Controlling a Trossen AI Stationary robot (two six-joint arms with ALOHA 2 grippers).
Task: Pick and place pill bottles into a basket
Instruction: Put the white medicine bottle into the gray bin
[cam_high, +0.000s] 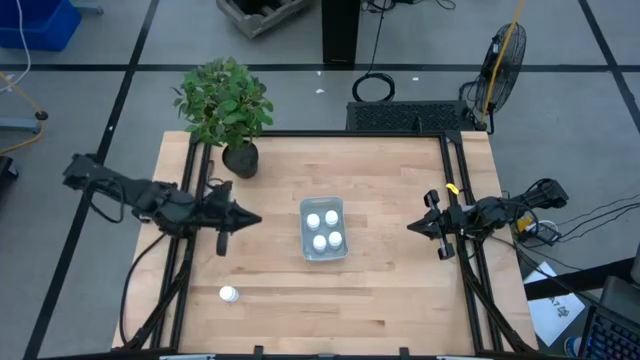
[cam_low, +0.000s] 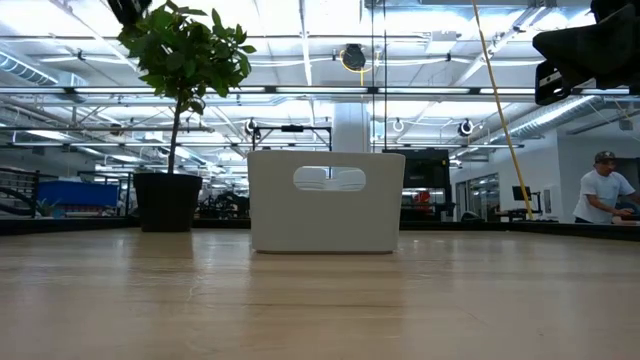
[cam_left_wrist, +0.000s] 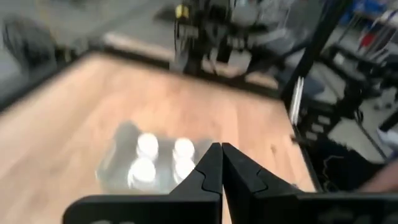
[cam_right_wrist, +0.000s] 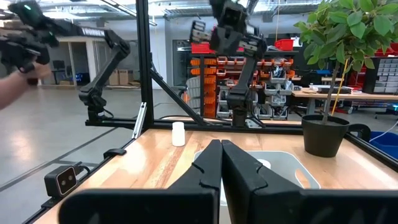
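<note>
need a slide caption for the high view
Four pill bottles sit in the basket; one pill bottle remains on the table.

The right gripper (cam_right_wrist: 221, 163) shows with its two dark fingers pressed together, pointing across the wooden table (cam_right_wrist: 155, 165) at the pale basket (cam_right_wrist: 292, 167) just beyond the tips. A single white pill bottle (cam_right_wrist: 178, 134) stands upright farther off near the table's far edge — well apart from the basket. A potted plant (cam_right_wrist: 336, 74) in a black pot stands beside the basket, and the other arm (cam_right_wrist: 233, 43) rises behind — a person's forearm (cam_right_wrist: 18, 87) shows at the picture's edge.
</note>
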